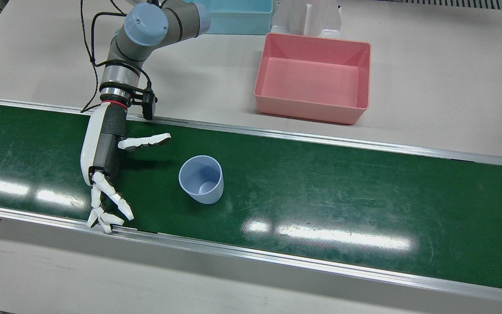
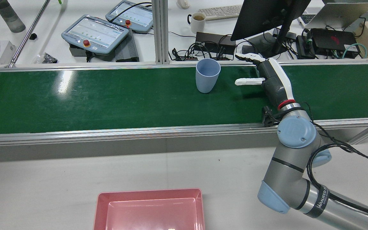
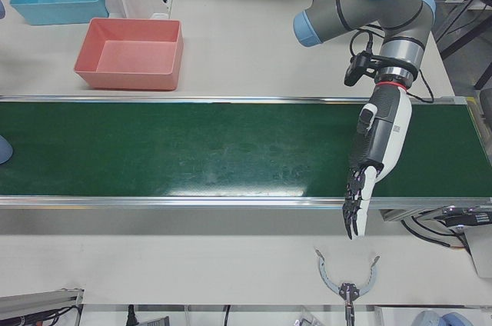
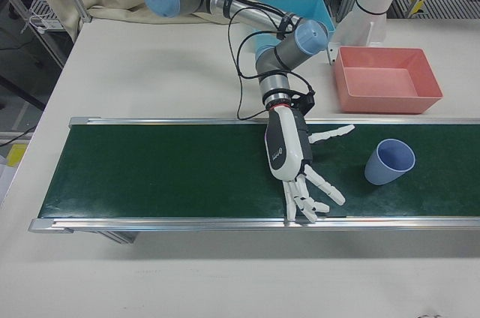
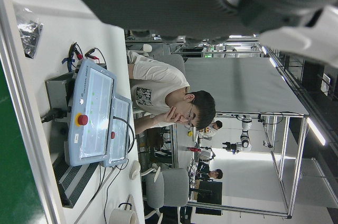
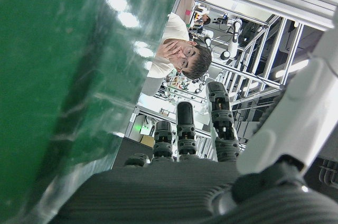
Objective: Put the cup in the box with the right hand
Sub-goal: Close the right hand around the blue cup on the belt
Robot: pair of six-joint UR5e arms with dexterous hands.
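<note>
The pale worktop [image 1: 429, 78] carries a green conveyor belt [image 1: 342, 196], a pink box [image 1: 313, 78] and a blue bin [image 1: 238, 17]; a blue cup [image 1: 201, 179] stands upright on the belt.

Robotics lab w/ operator desks: green conveyor belt [image 1: 320, 183] set in a white worktop [image 1: 451, 87], teach pendants [image 2: 96, 33], monitor [image 2: 267, 16], keyboard [image 2: 220, 11] & cable clutter behind, alu framing [image 2: 159, 32].

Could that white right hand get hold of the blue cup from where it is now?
Probably yes. The right hand is open over the green belt, its fingers spread and empty, and the cup stands upright beside it with only bare belt between them. Nothing blocks the way; it just has to move sideways.
</note>
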